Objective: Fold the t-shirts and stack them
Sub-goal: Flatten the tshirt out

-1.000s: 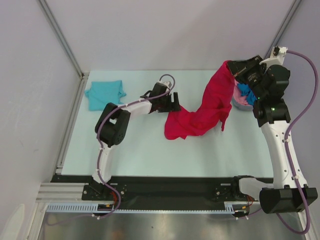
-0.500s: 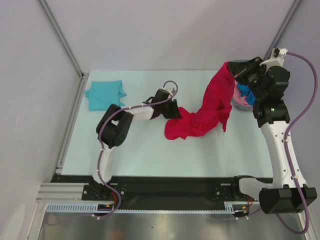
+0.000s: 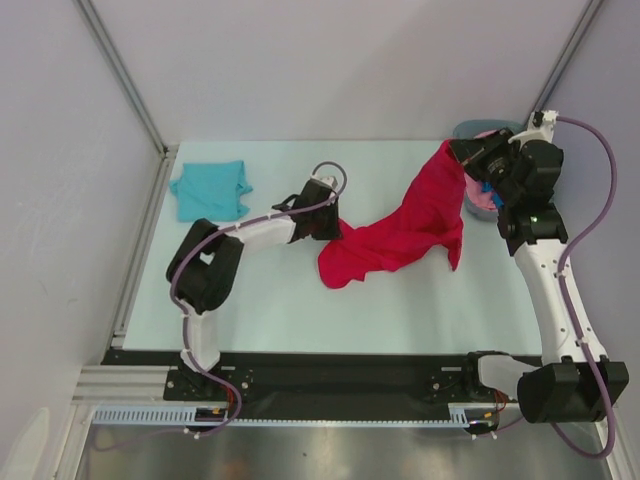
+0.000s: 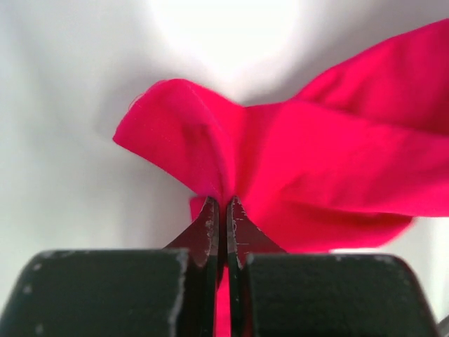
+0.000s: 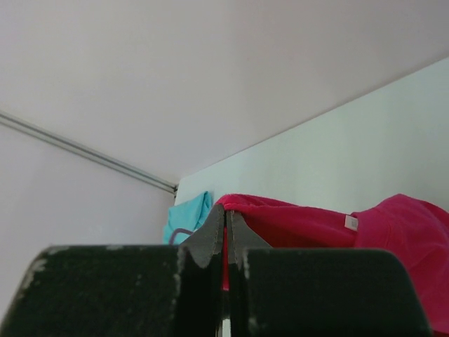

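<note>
A bright red t-shirt stretches across the table from its middle up to the back right. My left gripper is shut on the shirt's lower left edge, with red cloth bunched between the closed jaws. Above the back right, my right gripper is shut on the shirt's upper end, holding it off the table. A light teal t-shirt lies folded at the back left and also shows as the teal t-shirt in the right wrist view.
A grey bin stands at the back right corner behind the right arm, with blue cloth and pink cloth in it. A metal frame rail runs along the table's left edge.
My left gripper has closed on the red t-shirt's left edge and drawn it slightly left. The right gripper has sunk a little with the shirt's upper end.
</note>
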Available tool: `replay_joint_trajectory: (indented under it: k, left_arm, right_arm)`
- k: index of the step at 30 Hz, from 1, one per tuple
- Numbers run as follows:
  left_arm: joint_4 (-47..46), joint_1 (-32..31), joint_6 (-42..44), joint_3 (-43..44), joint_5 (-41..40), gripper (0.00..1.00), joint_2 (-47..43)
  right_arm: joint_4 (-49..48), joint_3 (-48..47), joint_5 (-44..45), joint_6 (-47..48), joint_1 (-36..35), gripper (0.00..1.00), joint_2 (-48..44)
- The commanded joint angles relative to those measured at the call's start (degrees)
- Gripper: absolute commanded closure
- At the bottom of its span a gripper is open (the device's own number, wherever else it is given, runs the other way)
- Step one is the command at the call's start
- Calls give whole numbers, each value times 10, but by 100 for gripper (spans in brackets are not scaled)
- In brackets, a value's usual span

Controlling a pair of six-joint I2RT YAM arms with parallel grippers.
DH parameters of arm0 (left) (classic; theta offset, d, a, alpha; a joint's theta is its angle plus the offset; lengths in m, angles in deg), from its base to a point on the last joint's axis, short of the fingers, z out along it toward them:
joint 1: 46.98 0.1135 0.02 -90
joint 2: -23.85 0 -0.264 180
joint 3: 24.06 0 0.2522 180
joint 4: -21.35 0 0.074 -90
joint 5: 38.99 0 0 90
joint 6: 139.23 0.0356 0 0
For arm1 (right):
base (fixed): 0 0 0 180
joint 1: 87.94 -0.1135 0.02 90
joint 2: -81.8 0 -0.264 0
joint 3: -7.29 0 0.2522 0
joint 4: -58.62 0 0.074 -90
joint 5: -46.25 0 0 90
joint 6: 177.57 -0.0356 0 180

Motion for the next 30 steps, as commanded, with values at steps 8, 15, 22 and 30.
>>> replay_joint_trajectory:
  k: [8, 15, 22, 30]
  left_arm:
    - [110, -12, 51, 114, -61, 99, -211]
    - [129, -73, 53, 49, -91, 100, -339]
    - [81, -124, 10, -162, -94, 99, -474]
    - [78, -165, -18, -271, -114, 100, -554]
  right_arm:
    - [-39, -79, 11, -3, 6, 100, 67]
    - [-41, -93, 15, -5, 11, 100, 113]
    - [-53, -72, 11, -14, 38, 100, 121]
    - [-73, -76, 13, -27, 40, 100, 146]
